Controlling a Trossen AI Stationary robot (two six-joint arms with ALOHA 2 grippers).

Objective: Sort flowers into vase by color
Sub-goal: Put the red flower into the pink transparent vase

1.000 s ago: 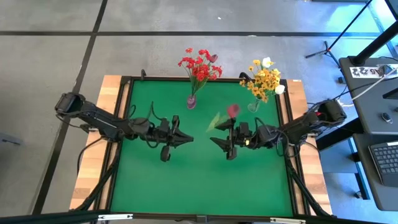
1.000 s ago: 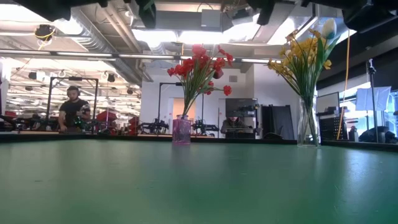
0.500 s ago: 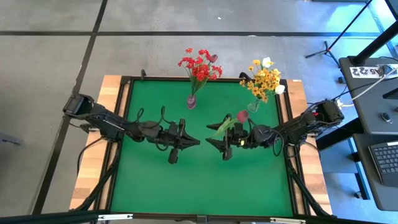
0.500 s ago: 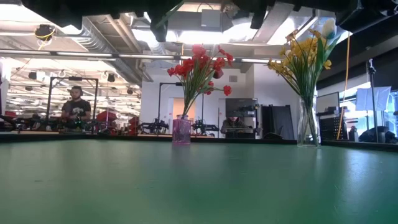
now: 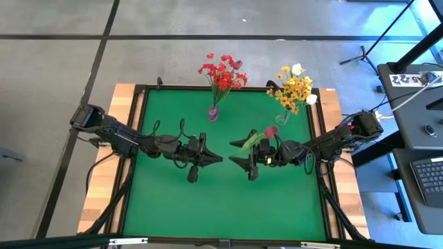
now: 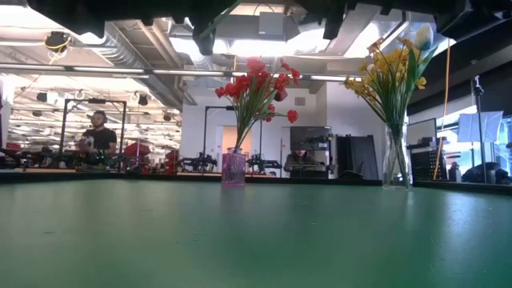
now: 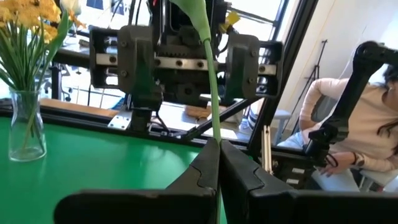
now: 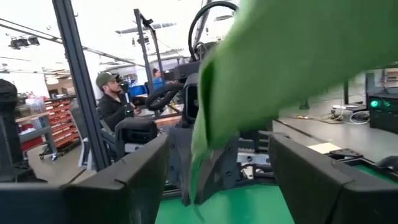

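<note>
A single dark red bud (image 5: 270, 130) on a green stem (image 7: 209, 74) is hanging above the middle of the green worktop (image 5: 221, 200), between the two grippers. In the high view its long axis is running on a slant, the bud pointing toward the back right corner and the leafy stem end toward the front left. The left gripper (image 5: 219, 158) is reaching in from the left with its fingers (image 7: 205, 171) pressing together on the lower stem; in the left wrist view the stem is rising straight up out of the closed tips. The right gripper (image 5: 234, 160) is facing it from the right, tips nearly meeting, with its fingers (image 8: 134, 177) spreading wide on either side of the stem and a green leaf (image 8: 280, 56) filling much of its wrist view. Whether those fingers are touching the flower cannot be told.

At the back of the worktop, two vases are standing upright and well apart. The purple vase (image 5: 213, 113) near the back middle is holding the red flowers (image 5: 221, 72), their stems fanning upward. The clear vase (image 5: 282, 117) near the back right corner is holding the yellow flowers (image 5: 296, 88) together with white buds (image 5: 298, 68).

A person (image 6: 98, 138) is standing in the room beyond the worktop.
</note>
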